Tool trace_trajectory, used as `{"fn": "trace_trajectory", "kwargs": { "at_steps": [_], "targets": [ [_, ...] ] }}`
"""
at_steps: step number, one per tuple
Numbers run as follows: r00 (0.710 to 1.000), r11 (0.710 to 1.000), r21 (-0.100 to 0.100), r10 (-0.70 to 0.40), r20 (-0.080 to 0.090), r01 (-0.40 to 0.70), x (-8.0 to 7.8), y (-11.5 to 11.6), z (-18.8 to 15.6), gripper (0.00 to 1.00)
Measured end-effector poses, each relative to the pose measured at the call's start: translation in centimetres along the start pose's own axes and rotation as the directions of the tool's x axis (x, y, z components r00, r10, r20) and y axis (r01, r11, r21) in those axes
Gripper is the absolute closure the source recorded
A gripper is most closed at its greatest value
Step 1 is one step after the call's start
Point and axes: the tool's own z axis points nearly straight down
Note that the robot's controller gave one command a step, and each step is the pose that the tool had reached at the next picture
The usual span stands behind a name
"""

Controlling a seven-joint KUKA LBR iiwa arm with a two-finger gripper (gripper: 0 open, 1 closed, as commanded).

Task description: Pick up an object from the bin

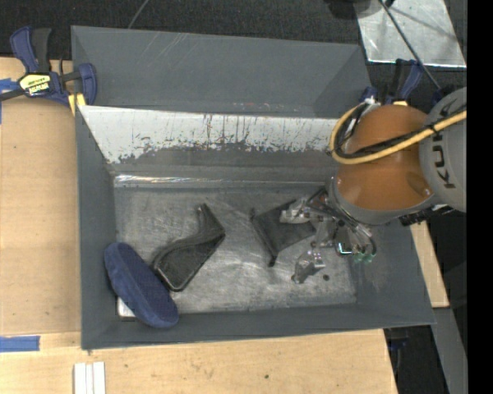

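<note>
Pick not yet made: gripper [306, 241] sits low at the right of the bin [97, 245], fingers spread, just beside a dark angular piece [271, 228], nothing pinched, so grasp and lift remain.

We see a navy blue case [140, 286], a black mesh pouch [189, 253], an orange wrist cover [386, 158] and a scratch-streaked grey bin [230, 138].
</note>
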Motion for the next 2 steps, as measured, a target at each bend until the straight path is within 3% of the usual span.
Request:
{"fn": "trace_trajectory", "kwargs": {
  "at_steps": [1, 2],
  "targets": [
    [0.996, 0.996, -0.001, 0.091, 0.012, -0.091, -2.95, -1.49, 6.73, 0.00],
    [0.995, 0.996, -0.001, 0.090, 0.035, -0.090, -3.54, -1.52, 6.20, 1.00]
  ]
}}
